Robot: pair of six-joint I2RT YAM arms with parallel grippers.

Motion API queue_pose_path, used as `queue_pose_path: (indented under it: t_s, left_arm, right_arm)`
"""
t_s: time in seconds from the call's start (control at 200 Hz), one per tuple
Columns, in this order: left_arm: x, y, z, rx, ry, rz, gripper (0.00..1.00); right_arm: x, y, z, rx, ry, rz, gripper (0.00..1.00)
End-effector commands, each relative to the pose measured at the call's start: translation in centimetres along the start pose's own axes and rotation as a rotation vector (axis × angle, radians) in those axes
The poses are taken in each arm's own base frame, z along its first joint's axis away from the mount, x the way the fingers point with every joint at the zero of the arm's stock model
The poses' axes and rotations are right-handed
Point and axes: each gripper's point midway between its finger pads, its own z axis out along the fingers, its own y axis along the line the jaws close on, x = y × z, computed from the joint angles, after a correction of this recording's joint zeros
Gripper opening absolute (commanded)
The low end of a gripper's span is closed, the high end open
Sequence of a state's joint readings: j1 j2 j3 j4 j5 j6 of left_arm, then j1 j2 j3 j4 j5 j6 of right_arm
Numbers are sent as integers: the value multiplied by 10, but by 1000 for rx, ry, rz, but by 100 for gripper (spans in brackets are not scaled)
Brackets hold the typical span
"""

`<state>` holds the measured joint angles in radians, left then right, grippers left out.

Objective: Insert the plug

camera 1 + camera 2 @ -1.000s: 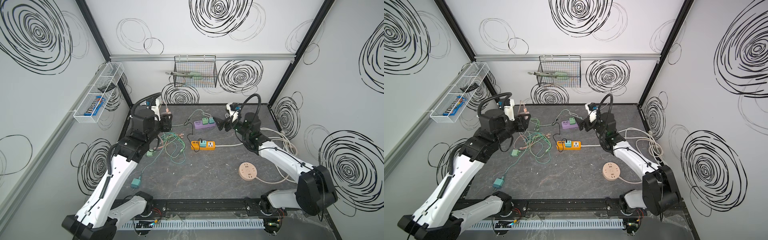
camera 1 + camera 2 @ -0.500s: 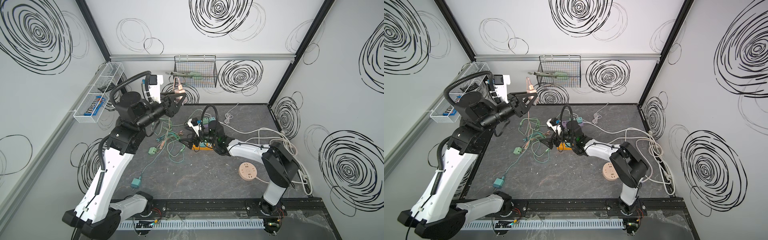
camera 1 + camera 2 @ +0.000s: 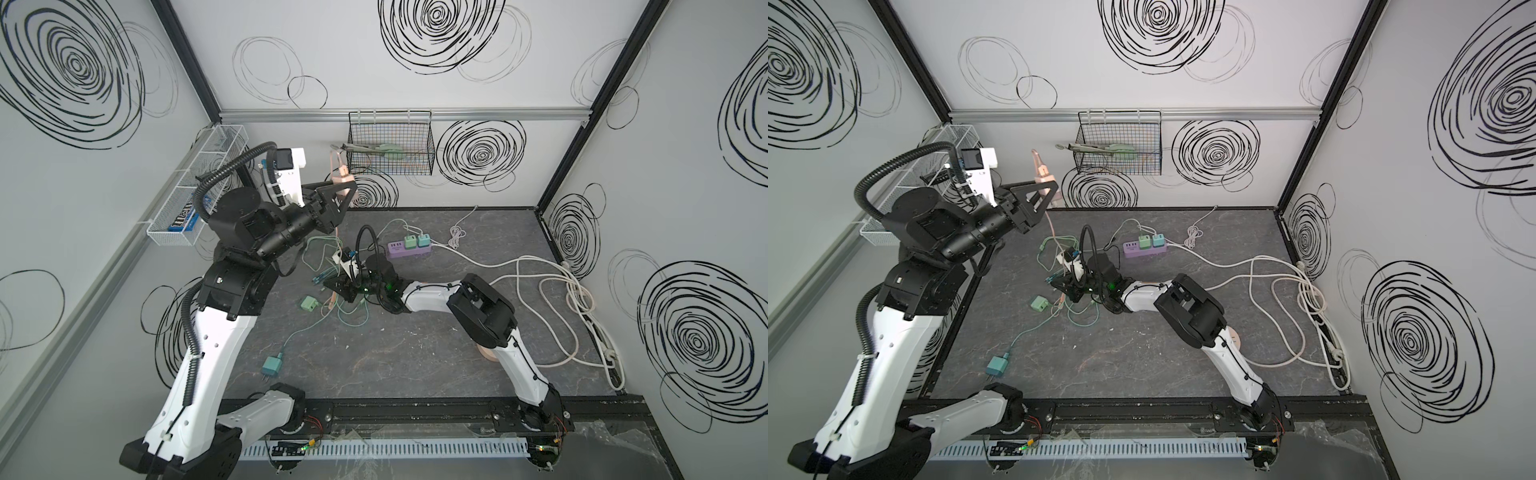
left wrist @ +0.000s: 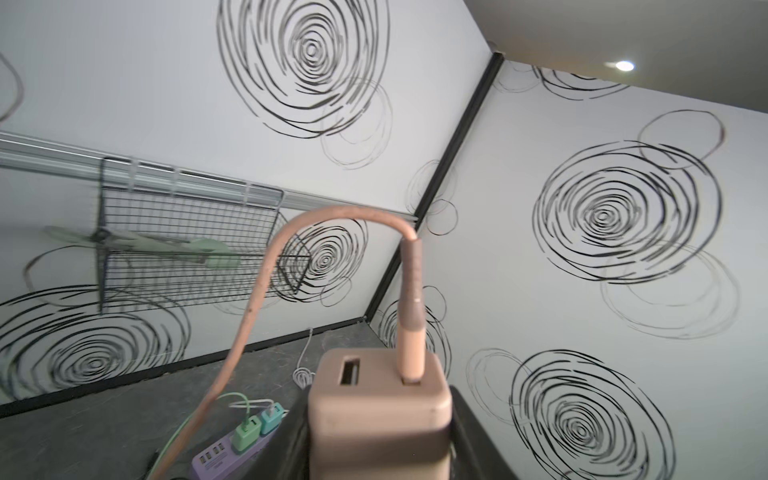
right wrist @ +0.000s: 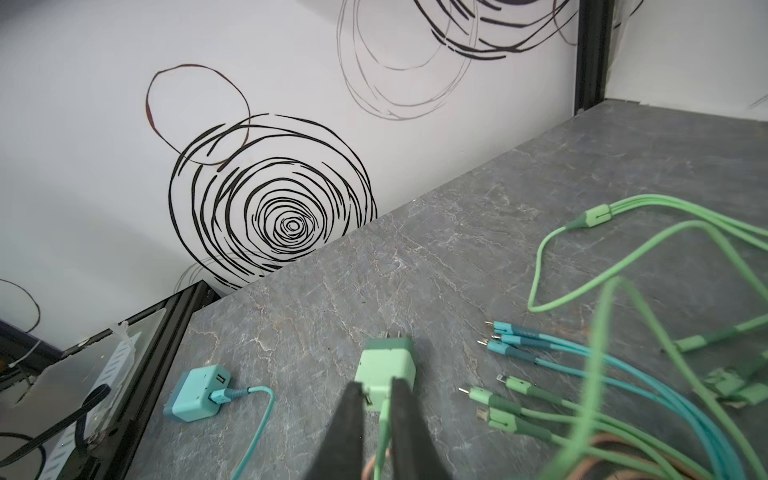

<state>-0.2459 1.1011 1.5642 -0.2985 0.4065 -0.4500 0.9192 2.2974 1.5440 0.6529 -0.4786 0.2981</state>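
Up near the back wall, my left gripper (image 3: 344, 192) is clamped partway shut on the pink charger plug (image 4: 378, 419), a matte rounded cube with its pink cord (image 4: 257, 299) arching out. On the grey marbled mat (image 3: 415, 353), my right gripper (image 5: 376, 387) is pinched tight on the thin green cable (image 5: 383, 424) just behind a mint cube charger (image 5: 386, 368). The purple power strip (image 3: 409, 248) lies further back.

Bright, even light, with a ceiling lamp (image 4: 624, 65) glaring above the left claw (image 4: 377, 432). The wire basket (image 4: 187, 245) beyond is smeared; green cables (image 5: 615, 332) beside the right claw (image 5: 378, 386) blur.
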Motion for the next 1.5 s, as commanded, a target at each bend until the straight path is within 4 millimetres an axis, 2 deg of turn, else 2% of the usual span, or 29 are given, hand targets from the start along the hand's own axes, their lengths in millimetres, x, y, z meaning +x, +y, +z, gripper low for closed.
queue_pose_path:
  t_s: [0.0, 0.09, 0.195, 0.29, 0.395, 0.52, 0.655, 0.77, 0.876, 1.026, 1.166, 1.401, 1.496]
  left_arm:
    - [-19, 37, -25, -248, -88, 93, 0]
    - [-24, 59, -41, -387, -115, 131, 0]
    - [-32, 61, -53, -437, -141, 171, 0]
    - [-38, 58, -60, -448, -163, 189, 0]
    - [-40, 54, -63, -437, -169, 198, 0]
    - [-36, 51, -57, -402, -151, 198, 0]
    - [-34, 45, -52, -360, -140, 191, 0]
    - [-33, 26, -48, -255, -126, 200, 0]
    - [-30, 5, -45, -141, -105, 204, 0]
    - [-23, -23, -39, 16, -66, 189, 0]
    - [-9, -35, -24, 62, -44, 159, 0]
    - [32, -74, 16, 211, 63, 122, 0]
    - [54, -78, 39, 184, 114, 105, 0]
  right_arm:
    - [-98, 57, -8, -151, -96, -101, 0]
    - [-167, 90, -32, -216, -175, -173, 0]
    - [-229, 124, -72, -260, -266, -255, 0]
    - [-265, 146, -107, -281, -329, -313, 0]
    - [-282, 156, -134, -284, -373, -338, 0]
    - [-279, 152, -150, -269, -377, -335, 0]
    - [-277, 136, -162, -213, -369, -313, 0]
    - [-277, 127, -183, -165, -375, -325, 0]
    - [-273, 112, -202, -75, -356, -346, 0]
    - [-265, 79, -241, 85, -330, -378, 0]
    - [-260, 42, -278, 243, -308, -395, 0]
    - [-240, -29, -336, 460, -259, -353, 0]
    - [-227, -62, -363, 552, -253, -285, 0]
